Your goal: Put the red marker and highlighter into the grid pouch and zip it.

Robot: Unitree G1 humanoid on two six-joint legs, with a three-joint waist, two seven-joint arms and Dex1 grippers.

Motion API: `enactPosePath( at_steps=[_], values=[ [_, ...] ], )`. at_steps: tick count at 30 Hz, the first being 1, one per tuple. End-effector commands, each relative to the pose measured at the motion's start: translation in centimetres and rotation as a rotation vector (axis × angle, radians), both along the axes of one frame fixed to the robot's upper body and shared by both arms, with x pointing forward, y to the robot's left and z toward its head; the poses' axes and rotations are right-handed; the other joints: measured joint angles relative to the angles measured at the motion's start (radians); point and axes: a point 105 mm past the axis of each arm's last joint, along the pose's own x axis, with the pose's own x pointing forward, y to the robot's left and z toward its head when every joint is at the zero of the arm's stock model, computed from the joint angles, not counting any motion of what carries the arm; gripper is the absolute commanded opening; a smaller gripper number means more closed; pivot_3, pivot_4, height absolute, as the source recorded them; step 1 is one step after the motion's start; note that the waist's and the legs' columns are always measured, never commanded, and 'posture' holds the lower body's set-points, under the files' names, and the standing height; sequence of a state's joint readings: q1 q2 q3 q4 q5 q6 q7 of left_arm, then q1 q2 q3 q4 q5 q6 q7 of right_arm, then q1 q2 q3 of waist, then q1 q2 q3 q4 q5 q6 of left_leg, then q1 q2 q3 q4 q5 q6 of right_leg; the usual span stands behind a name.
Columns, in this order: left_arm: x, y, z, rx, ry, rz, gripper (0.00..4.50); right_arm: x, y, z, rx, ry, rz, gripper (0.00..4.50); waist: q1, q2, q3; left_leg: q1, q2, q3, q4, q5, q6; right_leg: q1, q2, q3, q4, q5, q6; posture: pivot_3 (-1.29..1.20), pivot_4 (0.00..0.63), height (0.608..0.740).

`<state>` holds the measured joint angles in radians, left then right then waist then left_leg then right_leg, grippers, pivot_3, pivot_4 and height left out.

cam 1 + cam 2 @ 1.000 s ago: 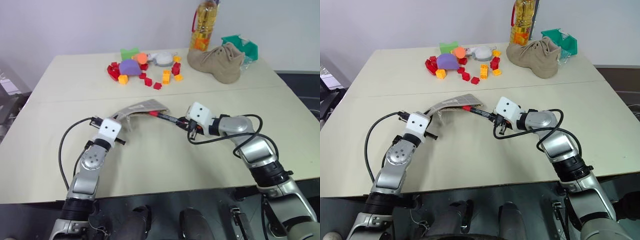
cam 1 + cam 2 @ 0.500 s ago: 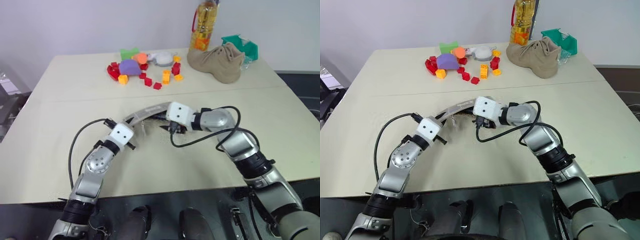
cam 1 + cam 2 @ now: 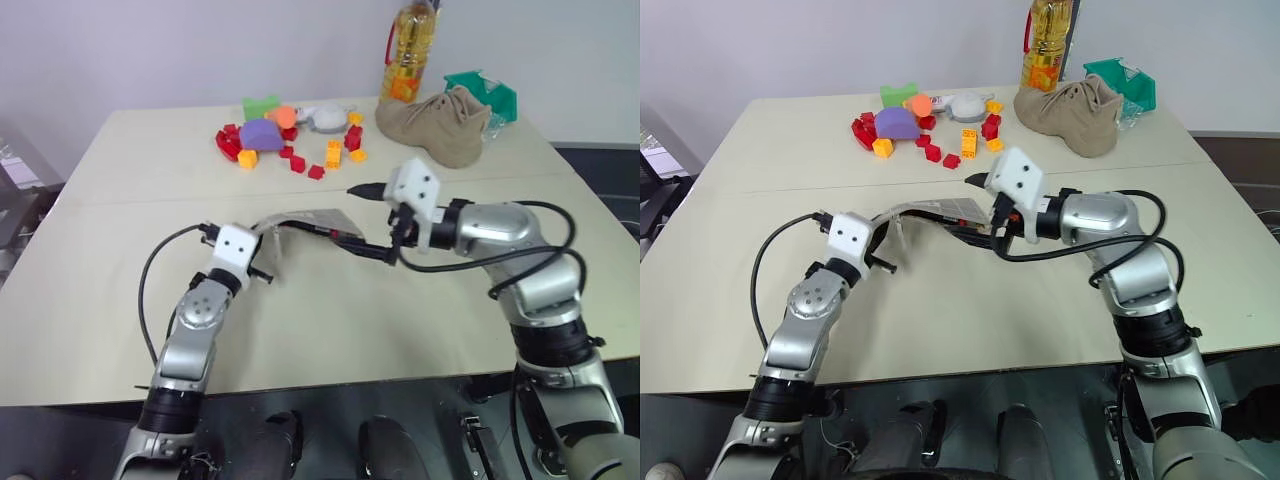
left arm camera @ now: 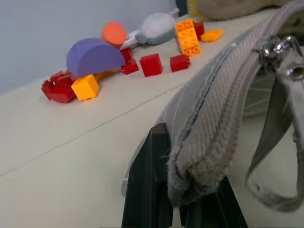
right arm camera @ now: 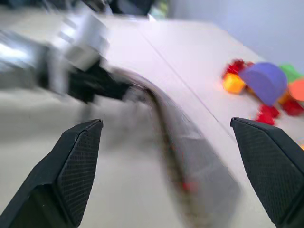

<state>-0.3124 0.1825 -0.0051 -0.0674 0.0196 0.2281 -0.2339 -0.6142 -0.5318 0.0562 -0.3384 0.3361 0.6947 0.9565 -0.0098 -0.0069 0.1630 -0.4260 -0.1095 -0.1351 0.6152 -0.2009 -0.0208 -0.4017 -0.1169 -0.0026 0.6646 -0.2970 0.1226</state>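
Left tool (image 4: 175, 209) is clamped on the pouch (image 3: 300, 222) edge, mid-worktop (image 3: 120, 260). The marker (image 3: 352, 243) lies half inside its mouth. Right tool (image 3: 385, 222), fingers apart, hovers above; blocks (image 3: 290, 145), boot (image 3: 440, 122) and bottle (image 3: 408, 50) stand well behind.

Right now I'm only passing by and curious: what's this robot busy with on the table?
It is packing pens into a grid pouch. The left gripper is shut on the pouch's edge and holds it up off the table. The red marker sticks partway out of the pouch's mouth, and the right gripper hangs open above it, holding nothing. The pouch is not yet zipped. Toy blocks, a shoe and an oil bottle sit at the far end.
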Motion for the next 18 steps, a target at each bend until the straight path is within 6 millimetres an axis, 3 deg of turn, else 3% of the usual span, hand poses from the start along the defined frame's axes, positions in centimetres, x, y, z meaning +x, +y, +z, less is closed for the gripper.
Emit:
enactPosePath(
  at_steps=[1, 6, 10, 18],
  values=[
    [0.5, -0.9, 2.8, -0.151, -0.041, -0.012, 0.0, -0.8, 1.3, -1.6, 0.02, 0.079, 0.009, 4.48, -0.001, 0.0, 0.0, 0.0, 0.0, 0.0, 0.0, 0.0, 0.0, 0.0, 0.0, 0.0, 0.0, 0.0, 0.0, 0.0, 0.15, 0.74],
    [0.8, -2.7, 3.6, -0.294, -0.004, -0.044, 0.0, 1.6, 3.2, -3.5, 0.066, 0.124, -0.145, 4.48, -0.006, 0.0, 0.0, 0.0, 0.0, 0.0, 0.0, 0.001, -0.002, -0.001, 0.0, 0.0, 0.001, 0.0, 0.0, 0.0, 0.15, 0.74],
    [0.6, -4.0, 3.7, -0.313, 0.012, -0.08, 0.0, 2.8, 4.4, -3.7, 0.11, 0.144, -0.204, 4.48, -0.004, 0.0, 0.0, 0.0, 0.0, 0.0, 0.0, 0.003, -0.004, -0.001, 0.0, 0.0, 0.001, 0.0, 0.0, 0.0, 0.15, 0.74],
    [-0.3, -5.0, 3.2, -0.317, 0.046, -0.13, 0.0, 4.2, 4.8, -3.3, 0.18, 0.187, -0.245, 4.48, -0.003, 0.0, 0.0, 0.0, 0.0, 0.0, 0.0, 0.003, -0.004, -0.001, 0.0, 0.001, 0.001, 0.0, 0.0, 0.0, 0.15, 0.74]
  ],
)
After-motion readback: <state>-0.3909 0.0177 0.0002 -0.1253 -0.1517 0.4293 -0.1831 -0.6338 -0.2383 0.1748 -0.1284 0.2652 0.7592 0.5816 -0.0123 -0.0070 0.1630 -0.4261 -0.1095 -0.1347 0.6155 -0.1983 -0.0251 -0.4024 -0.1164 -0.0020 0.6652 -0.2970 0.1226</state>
